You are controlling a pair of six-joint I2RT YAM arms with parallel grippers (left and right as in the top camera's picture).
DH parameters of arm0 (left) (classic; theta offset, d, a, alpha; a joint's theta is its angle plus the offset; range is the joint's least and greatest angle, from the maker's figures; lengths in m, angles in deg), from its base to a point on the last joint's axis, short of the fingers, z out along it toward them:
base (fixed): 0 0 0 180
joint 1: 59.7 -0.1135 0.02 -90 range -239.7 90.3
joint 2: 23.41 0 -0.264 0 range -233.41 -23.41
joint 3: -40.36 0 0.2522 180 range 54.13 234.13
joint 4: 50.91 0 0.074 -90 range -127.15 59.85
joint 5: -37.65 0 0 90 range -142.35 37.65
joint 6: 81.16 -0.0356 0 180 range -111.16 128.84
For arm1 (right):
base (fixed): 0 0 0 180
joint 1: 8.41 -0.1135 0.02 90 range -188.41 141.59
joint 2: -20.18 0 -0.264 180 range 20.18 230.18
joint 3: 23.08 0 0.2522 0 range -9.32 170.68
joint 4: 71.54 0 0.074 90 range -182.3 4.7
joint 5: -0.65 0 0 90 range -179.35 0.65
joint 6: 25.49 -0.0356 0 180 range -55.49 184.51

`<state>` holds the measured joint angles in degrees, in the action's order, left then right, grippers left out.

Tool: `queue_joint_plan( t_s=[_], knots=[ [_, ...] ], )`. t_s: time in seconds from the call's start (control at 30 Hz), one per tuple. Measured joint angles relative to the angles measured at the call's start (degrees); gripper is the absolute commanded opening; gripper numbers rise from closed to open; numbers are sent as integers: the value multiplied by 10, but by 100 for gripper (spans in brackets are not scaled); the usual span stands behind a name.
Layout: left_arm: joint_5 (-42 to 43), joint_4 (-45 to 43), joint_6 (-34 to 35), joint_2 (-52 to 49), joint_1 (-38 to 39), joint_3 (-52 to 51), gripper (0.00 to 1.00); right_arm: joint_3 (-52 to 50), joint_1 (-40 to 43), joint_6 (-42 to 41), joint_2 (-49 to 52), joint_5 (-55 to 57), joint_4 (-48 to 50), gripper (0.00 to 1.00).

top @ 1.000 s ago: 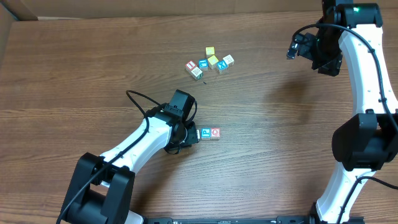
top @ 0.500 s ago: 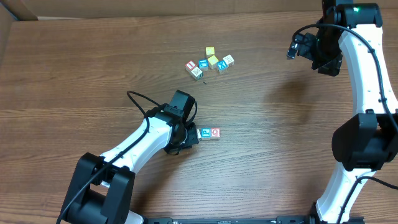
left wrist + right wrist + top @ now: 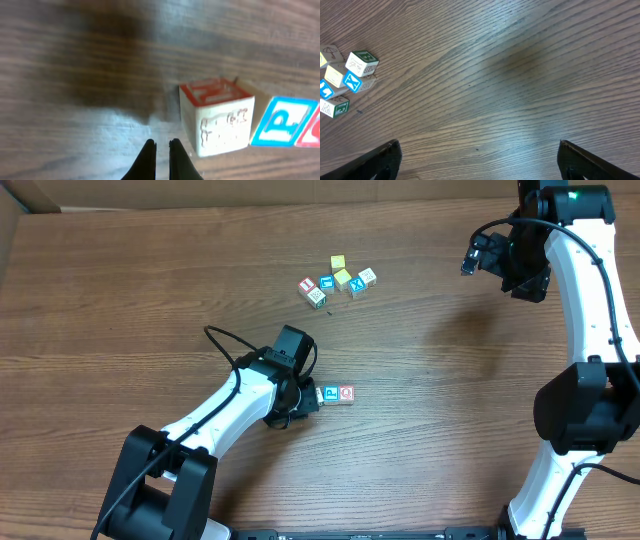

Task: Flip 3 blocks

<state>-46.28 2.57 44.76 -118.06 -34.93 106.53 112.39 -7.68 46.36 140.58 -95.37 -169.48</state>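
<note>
Nothing has moved since the earlier overhead frame: both arms and every cube sit where they were.

The left gripper is pinched together with nothing between its fingers. Its tips are low over the table. Just beside them, to their right and slightly ahead in the wrist view, stands the pale block, its dark-printed face up. Whether the tips touch it I cannot tell.

Beyond it, farther from the fingers, come the blue "P" block and the red block. The 3 form 1 tight row, face against face. That lineup probably lets each be turned in sequence without hunting for the next.

Clenched empty fingers make a narrow prod, which would suit nudging or tipping so small a cube. That is a guess.

The right gripper hangs well apart from the row with its fingers spread wide and nothing between them. It is likely parked so the left arm has room. The spare cubes lie off to the left of its fingers, untouched.
</note>
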Motion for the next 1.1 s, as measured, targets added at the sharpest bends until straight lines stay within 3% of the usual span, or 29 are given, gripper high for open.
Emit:
queue_joint_plan(
  t_s=[0.77, 1.1],
  knots=[
    [-38, -84, 6, 0, 0, -1, 4, 0, 0, 0, 0, 0, 0, 100],
    [-50, -83, 6, 0, -1, -1, 4, 0, 0, 0, 0, 0, 0, 100]
  ],
)
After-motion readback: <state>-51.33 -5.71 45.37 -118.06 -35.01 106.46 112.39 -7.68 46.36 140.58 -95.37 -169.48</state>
